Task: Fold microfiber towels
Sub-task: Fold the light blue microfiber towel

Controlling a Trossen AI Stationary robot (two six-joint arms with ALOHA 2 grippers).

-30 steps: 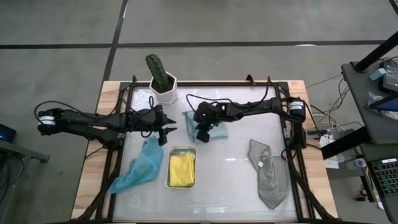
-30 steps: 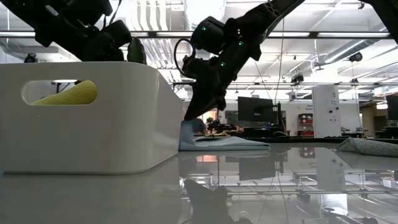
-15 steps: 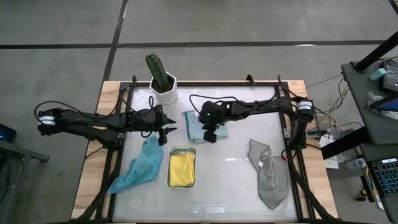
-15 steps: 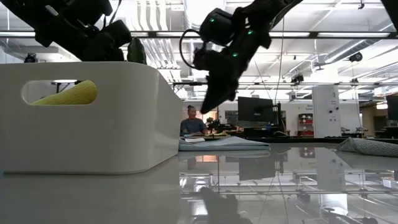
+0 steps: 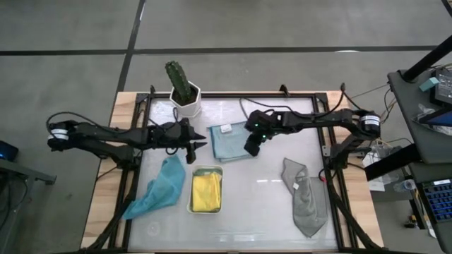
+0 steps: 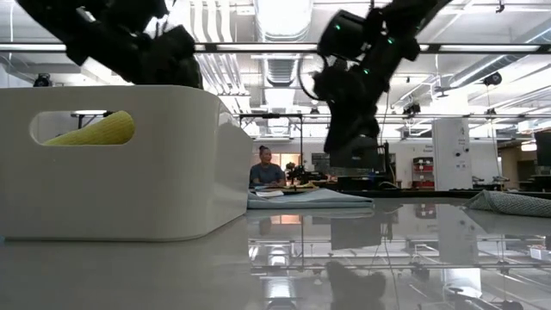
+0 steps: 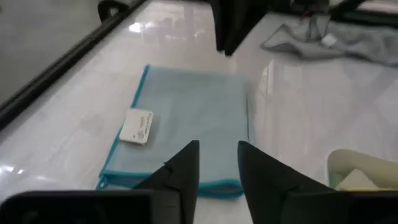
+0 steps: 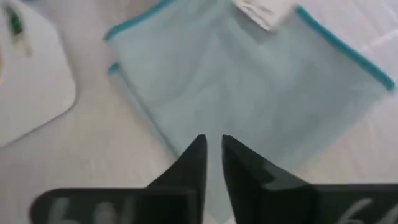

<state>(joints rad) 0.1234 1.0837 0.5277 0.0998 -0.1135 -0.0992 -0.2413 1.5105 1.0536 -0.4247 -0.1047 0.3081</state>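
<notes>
- Microfiber towels: four counted in the high view.
  - One light blue towel (image 5: 228, 141), folded flat, one white label (image 5: 225, 128) on it.
  - One teal towel (image 5: 159, 187), crumpled.
  - One yellow towel (image 5: 205, 192), inside the tray.
  - One grey towel (image 5: 304, 197), crumpled.
- White tray (image 5: 205, 170): one.
- Potted cactus (image 5: 183, 87): one, in one white pot.
- Robot arms: two, each with one gripper: left gripper (image 5: 197, 145), right gripper (image 5: 250, 147).
- Table (image 5: 268, 212): one.
- Persons: one, seated far off in the low view (image 6: 264, 167).
</notes>
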